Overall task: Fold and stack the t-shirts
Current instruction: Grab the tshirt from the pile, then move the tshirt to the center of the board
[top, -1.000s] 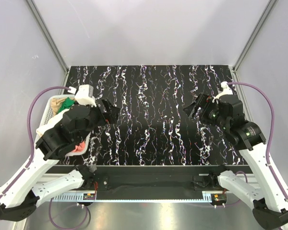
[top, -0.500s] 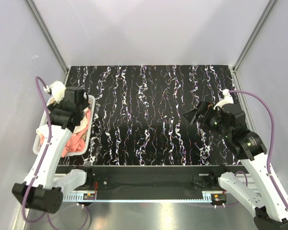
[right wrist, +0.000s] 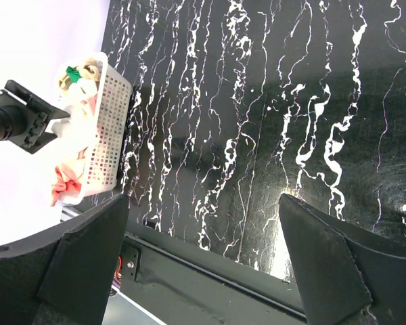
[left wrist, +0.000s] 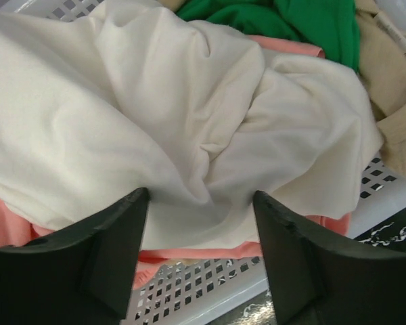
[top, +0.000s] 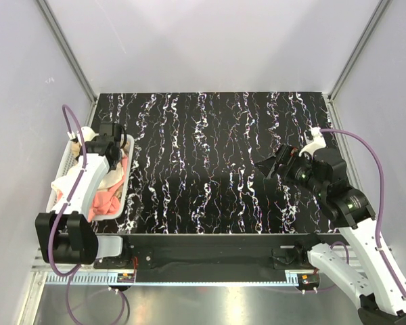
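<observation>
The large cream-white cloth t-shirt (left wrist: pixel 189 128) is seen crumpled on top of the pile, directly below and ahead of the left gripper (left wrist: pixel 199 200). The gripper's two black fingers (left wrist: pixel 115 237) are spread wide with nothing clasped between them; whether their tips touch the cloth cannot be told from the wrist view. A salmon-pink t-shirt (left wrist: pixel 3 227) is found under the cream one, showing beside the gripper's left-hand finger and again beyond the cream folds. A bright green t-shirt (left wrist: pixel 284 20) is bunched farther ahead of the gripper. A tan t-shirt (left wrist: pixel 392 88) is seen ahead and out past the right-hand finger. All four garments are held in the white plastic mesh basket (left wrist: pixel 203 294), whose perforated wall shows just beneath the fingers (every shirt in it is rumpled, none folded). The basket is set at the edge of the black table with white marbled streaks (right wrist: pixel 257 101), on the left arm's side. The right gripper (right wrist: pixel 199 203) is held well apart from the basket, above the table's other side, its jaws likewise fully parted and grasping nothing. The streaked surface is seen between its fingers, and the basket is seen far off to the left in its wrist view.
</observation>
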